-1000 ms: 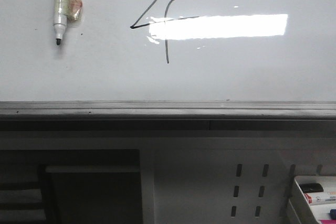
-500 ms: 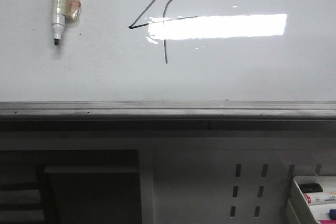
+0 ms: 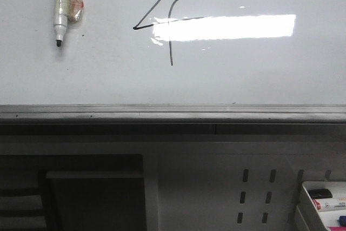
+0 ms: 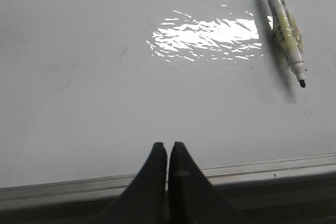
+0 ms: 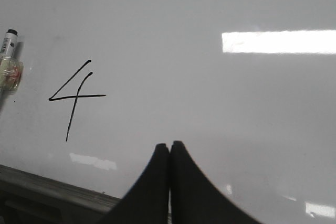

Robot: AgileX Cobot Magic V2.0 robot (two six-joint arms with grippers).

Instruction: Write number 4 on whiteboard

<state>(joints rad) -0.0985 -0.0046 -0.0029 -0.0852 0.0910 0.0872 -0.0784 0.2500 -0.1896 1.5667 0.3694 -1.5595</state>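
Front view: the number 4 (image 3: pixel 162 22) drawn in thin black strokes on the whiteboard (image 3: pixel 259 74), left of centre, its horizontal bar running into a bright rectangular glare (image 3: pixel 232 27). Open at the top, with a long diagonal, a bar and a slightly curved vertical stroke. Well to the left of it, a marker (image 3: pixel 60 5) lying on the board, uncapped, black tip toward the near edge, a clear wrap with a red patch around its barrel. Along the board's near edge, a grey metal rail (image 3: pixel 173 113). Nearer still, a grey perforated panel (image 3: pixel 259 198) and, at the near right corner, a white tray (image 3: pixel 324 198) holding what look like markers. No arm or gripper visible here.

Left wrist view: left gripper (image 4: pixel 168 153) with both black fingers pressed together, holding nothing, poised above the rail (image 4: pixel 252 169) at the board's edge. Marker (image 4: pixel 286 24) lying apart from the fingers on the white surface (image 4: pixel 79 103), beside a rippled glare (image 4: pixel 207 38). The number itself out of sight from this angle.

Right wrist view: right gripper (image 5: pixel 169 153) likewise closed, fingers touching, nothing between them. Number 4 (image 5: pixel 76 98) on the board (image 5: pixel 184 24), apart from the fingertips, with the marker's capped end (image 5: pixel 9 59) just visible at the picture's edge beyond it. Rectangular glare (image 5: pixel 278 42) on the other side of the board.
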